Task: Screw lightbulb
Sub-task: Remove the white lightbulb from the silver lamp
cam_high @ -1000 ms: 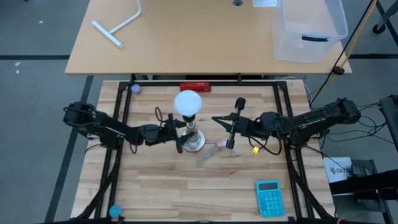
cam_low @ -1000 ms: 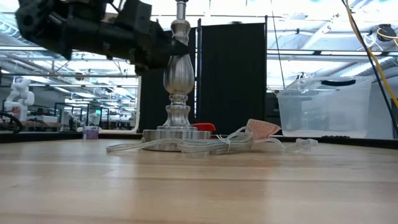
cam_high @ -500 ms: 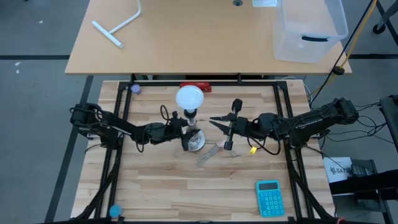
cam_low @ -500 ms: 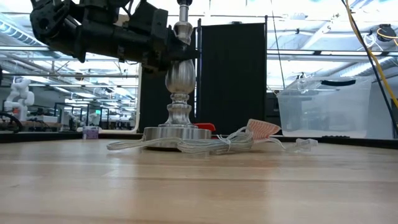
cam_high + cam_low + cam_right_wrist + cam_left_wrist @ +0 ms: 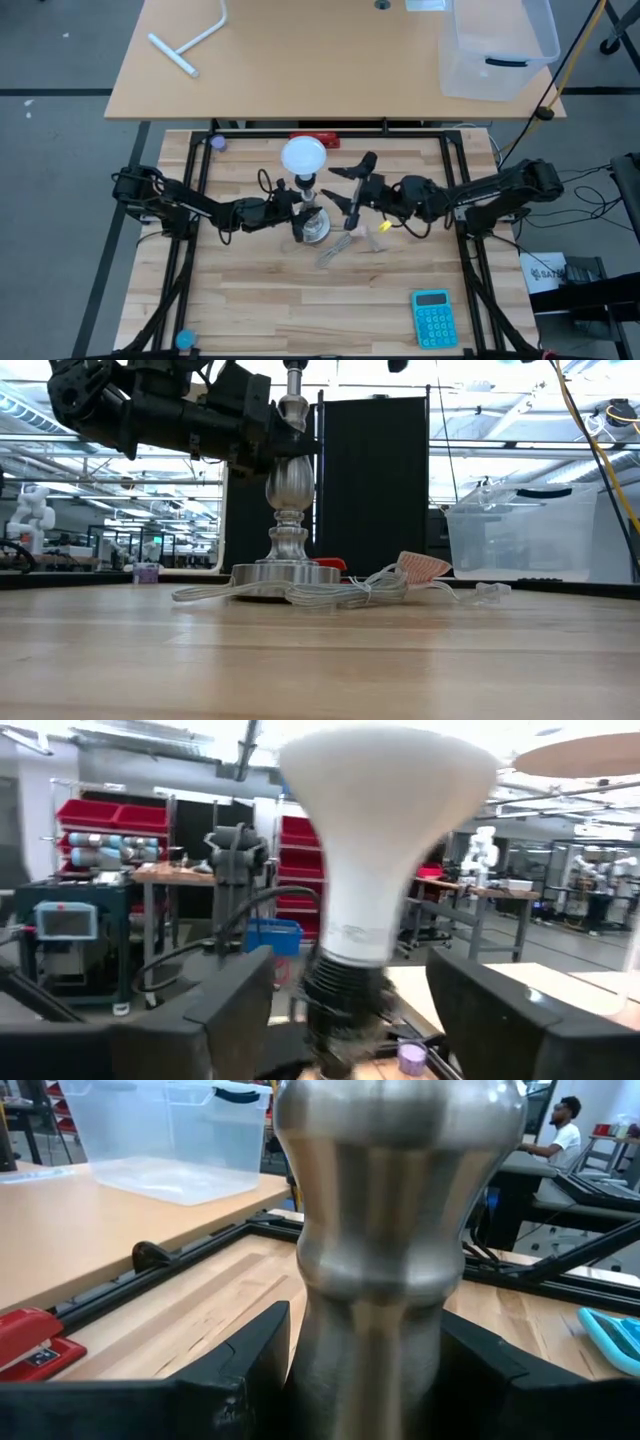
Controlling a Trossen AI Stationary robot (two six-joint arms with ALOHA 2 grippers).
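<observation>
now the lightbulb (image 5: 304, 157) sits upright on top of the silver lamp stand (image 5: 287, 490), toward 12 o'clock of the wooden table (image 5: 260, 310). from 9 o'clock the left gripper (image 5: 296, 210) is clamped on the stand's stem. at 3 o'clock of the bulb the right gripper (image 5: 345, 190) has its fingers spread apart, both still short of the bulb's neck, not touching it.

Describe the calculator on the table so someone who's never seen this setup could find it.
Start at the wooden table between the two arms, then go to the corner on the right arm's side, away from the lamp. The calculator lies flat there, alone: a small turquoise slab with keys, the only rectangular blue-green thing on the wood.
</observation>
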